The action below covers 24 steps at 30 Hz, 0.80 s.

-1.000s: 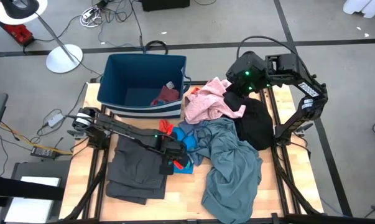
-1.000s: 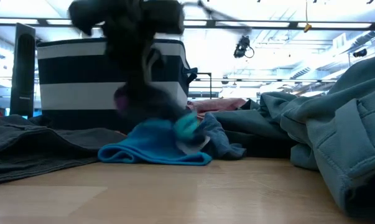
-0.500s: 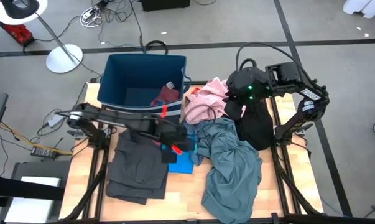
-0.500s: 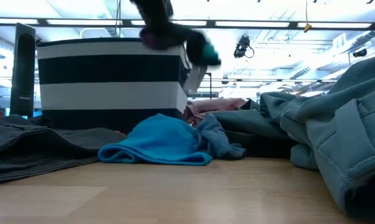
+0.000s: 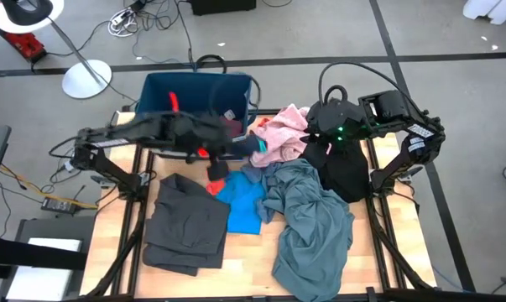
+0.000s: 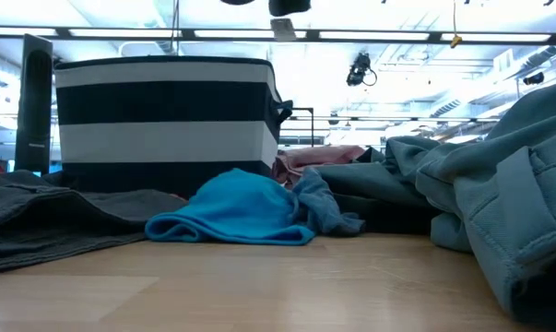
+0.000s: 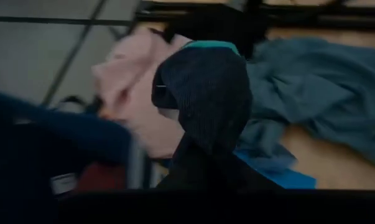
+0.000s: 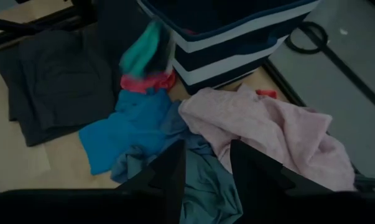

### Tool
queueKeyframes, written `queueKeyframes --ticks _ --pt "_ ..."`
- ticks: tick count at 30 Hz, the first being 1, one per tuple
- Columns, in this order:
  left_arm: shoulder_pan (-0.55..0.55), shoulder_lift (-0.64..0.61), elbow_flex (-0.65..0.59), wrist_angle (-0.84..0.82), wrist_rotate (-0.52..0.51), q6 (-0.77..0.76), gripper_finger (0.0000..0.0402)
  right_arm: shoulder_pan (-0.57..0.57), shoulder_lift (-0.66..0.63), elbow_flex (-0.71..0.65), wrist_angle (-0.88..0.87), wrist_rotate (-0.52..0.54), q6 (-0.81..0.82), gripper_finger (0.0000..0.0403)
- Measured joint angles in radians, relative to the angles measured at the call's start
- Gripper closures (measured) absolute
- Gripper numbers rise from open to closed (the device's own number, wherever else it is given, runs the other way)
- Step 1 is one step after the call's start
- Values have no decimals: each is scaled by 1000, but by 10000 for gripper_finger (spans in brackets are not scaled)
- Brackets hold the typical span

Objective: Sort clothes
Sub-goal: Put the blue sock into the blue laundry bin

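Note:
My left gripper (image 5: 249, 143) is shut on a dark sock (image 7: 203, 99) with a teal end, high over the near right corner of the dark blue bin (image 5: 156, 84). A pink garment (image 5: 278, 134), a black one (image 5: 346, 172), a grey-blue one (image 5: 311, 218), a bright blue one (image 5: 244, 205), a dark grey one (image 5: 185, 222) and a red-orange piece (image 5: 216, 174) lie on the table. My right gripper (image 8: 206, 174) is open above the pink and grey-blue garments and touches nothing. My left gripper holds the dark sock by its lower part (image 7: 196, 158), but the dark fingers blend with it, so the kind of hold does not show. The sock sticks out past the fingers with its teal end (image 7: 206, 45) farthest. It is lifted clear of the table.
The bin with its striped base (image 6: 167, 120) stands at the far left of the table. The bright blue garment (image 6: 236, 212) lies in front of it. A lamp stand (image 5: 85, 80) and cables lie on the floor beyond the table's far edge.
My left gripper has risen from beside the bright blue garment with the sock and swung toward the far edge, up to the bin's near right corner. The sock has been lifted clear of the table. My right gripper has shifted a little toward the near edge.

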Motion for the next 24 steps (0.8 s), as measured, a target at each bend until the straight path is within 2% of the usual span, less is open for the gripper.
queueKeyframes --ticks 8,17,24 --pt "169 -100 8 -22 -44 44 401 13 0 0 2 4 -4 275" --pt "354 -126 8 -30 -45 64 401 13 0 0 6 4 11 275" --pt "438 -119 -4 -57 -116 -95 390 13 0 0 6 4 17 275"
